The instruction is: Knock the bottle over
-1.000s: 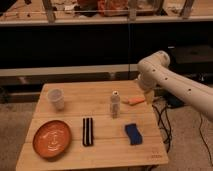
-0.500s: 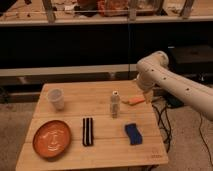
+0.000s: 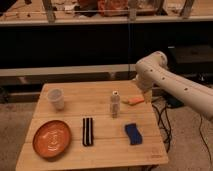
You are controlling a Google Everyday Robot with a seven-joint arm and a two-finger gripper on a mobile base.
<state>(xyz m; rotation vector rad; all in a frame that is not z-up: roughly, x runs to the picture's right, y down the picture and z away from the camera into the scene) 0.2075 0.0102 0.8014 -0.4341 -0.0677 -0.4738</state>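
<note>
Wooden table (image 3: 107, 150) with the arm (image 3: 172, 84) reaching in from the right. On the table there's an orange plate (image 3: 51, 138) front left and a cup (image 3: 56, 98) back left. A blue sponge (image 3: 133, 133) sits front right, with a black strip thing (image 3: 88, 131) in front of the middle.

The bottle (image 3: 115, 104) stands upright a bit right of centre, apart from everything else. The gripper (image 3: 140, 98) hangs well up at the arm's end, near the bottle on its right and not touching it. Honestly can't tell if it's spread or pressed together. There's a small orange thing (image 3: 133, 101) between them, and it's lying on the table.

My take is the step in hand is the final approach and the shove. To do it well, I'd hit the bottle high, up near the cap. Push low and a slim bottle like that will probably just slide along the wood instead of tipping.

Sweeping leftward looks safest, since there's bare table between bottle and cup. Keep the stroke short so it doesn't roll into the cup or off the back edge.
</note>
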